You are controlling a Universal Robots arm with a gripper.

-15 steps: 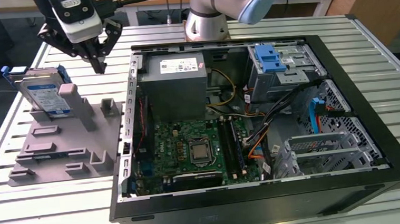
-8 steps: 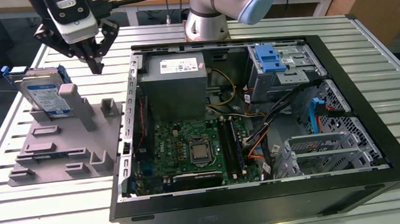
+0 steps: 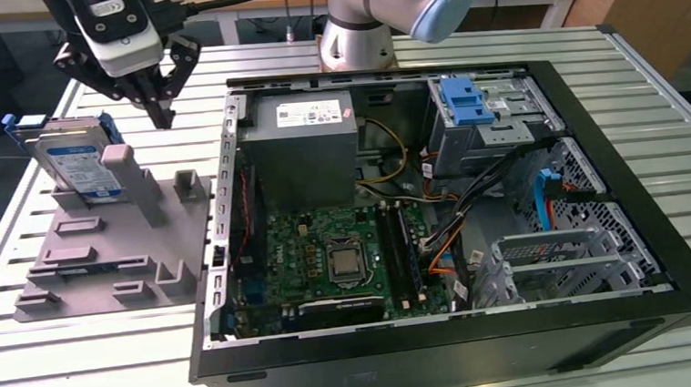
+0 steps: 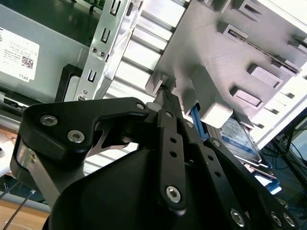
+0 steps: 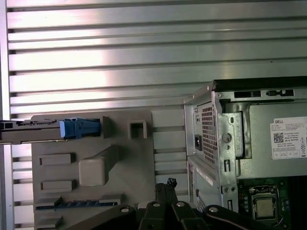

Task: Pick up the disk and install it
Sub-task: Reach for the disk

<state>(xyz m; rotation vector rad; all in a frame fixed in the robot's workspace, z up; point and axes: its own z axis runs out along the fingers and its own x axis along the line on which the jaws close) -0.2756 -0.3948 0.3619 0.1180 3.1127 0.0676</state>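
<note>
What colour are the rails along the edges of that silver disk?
Blue, seen best on the disk in the exterior view.

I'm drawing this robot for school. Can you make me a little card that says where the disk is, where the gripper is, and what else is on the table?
disk: stands upright on its edge in the grey holder, on the exterior view's left
gripper: above the holder, beside the disk, not touching it
jaws: shut, holding nothing
computer case: open, lying on the table, on the exterior view's right
work so far: disk not yet picked up
</note>
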